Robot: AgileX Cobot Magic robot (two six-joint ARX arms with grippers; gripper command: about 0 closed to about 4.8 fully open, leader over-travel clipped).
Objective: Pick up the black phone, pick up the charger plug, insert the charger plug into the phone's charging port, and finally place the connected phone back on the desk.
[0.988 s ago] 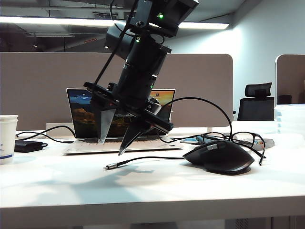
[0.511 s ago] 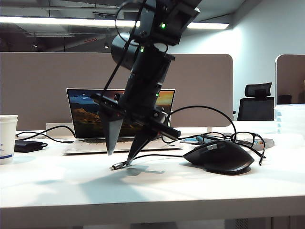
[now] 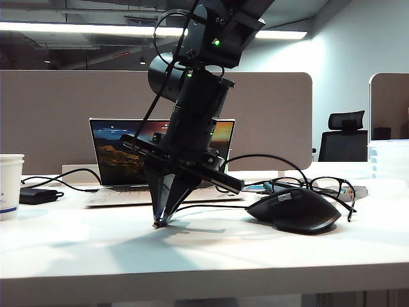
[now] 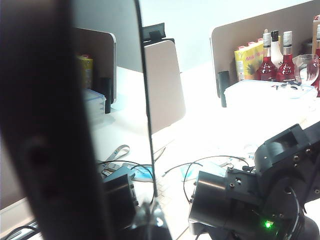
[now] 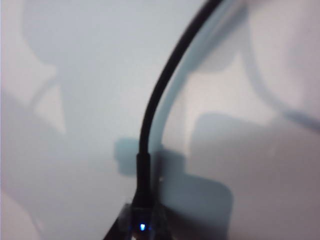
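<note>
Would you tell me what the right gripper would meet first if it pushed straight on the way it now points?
Probably the desk: the right gripper, shut on the charger plug, already points down at it.

charger plug [image 5: 143,192]: black housing, thin cable | black phone [image 4: 45,130]: upright, close

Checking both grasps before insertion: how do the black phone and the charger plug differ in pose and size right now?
The black phone stands raised on edge, close in the left wrist view, held by the left end effector. The charger plug sits low at the desk, pinched by the right end effector. The phone is a broad glossy slab; the plug is a small tip on a thin cable. Both are black and gripped.
</note>
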